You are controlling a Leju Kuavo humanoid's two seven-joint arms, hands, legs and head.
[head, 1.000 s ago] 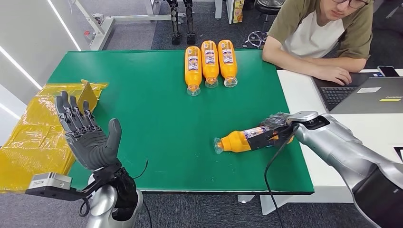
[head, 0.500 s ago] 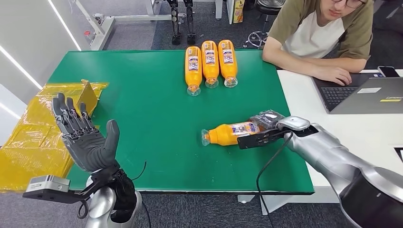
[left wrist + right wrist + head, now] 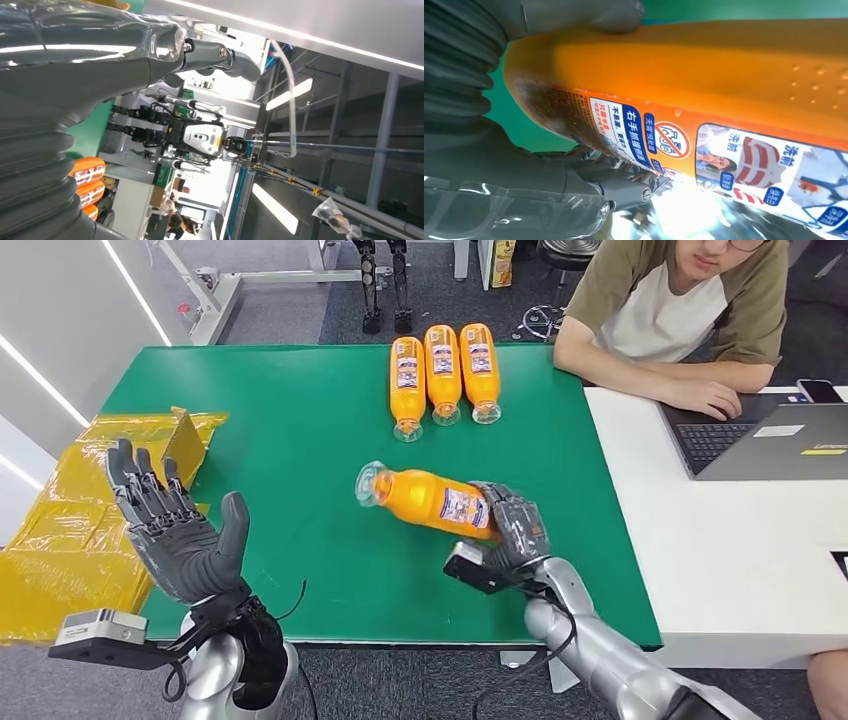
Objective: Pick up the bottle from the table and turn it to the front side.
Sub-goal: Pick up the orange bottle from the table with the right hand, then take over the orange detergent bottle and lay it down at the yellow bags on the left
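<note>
Head view shows the right hand [image 3: 512, 530] wrapped around the base end of an orange bottle [image 3: 425, 497], holding it well above the green table [image 3: 300, 440], cap end pointing toward the left and its label facing up. Three more orange bottles [image 3: 442, 375] lie side by side at the far edge. The left hand [image 3: 175, 530] is raised with fingers spread, holding nothing.

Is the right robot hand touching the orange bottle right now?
Touching. In the head view the right robot hand wraps the base end of the orange bottle; the right wrist view shows its thumb pressed against the bottle's body.
</note>
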